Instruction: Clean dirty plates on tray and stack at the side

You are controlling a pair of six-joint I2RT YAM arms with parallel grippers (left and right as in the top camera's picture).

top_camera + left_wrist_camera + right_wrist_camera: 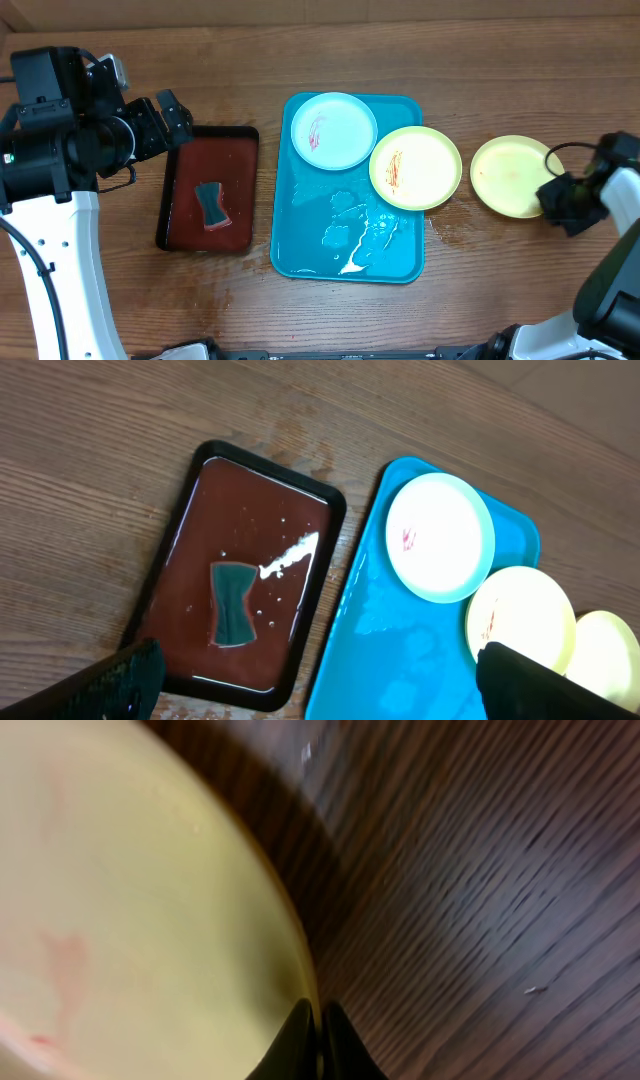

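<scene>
The turquoise tray (300,240) lies mid-table, wet in the middle. A pale blue plate (333,130) with a red smear sits at its top left; it also shows in the left wrist view (440,537). A yellow-green plate (415,167) with orange smears overlaps the tray's right rim. A second yellow-green plate (510,176) lies on the wood to the right. My right gripper (555,192) is shut on this plate's right rim (150,920), fingers pinching the edge (320,1020). My left gripper (315,680) is open, high above the dark red tray (180,550).
The dark red, black-rimmed tray (185,200) left of the turquoise tray holds water and a dark teal sponge (211,204), also seen in the left wrist view (234,603). Bare wooden table (480,270) lies around everything.
</scene>
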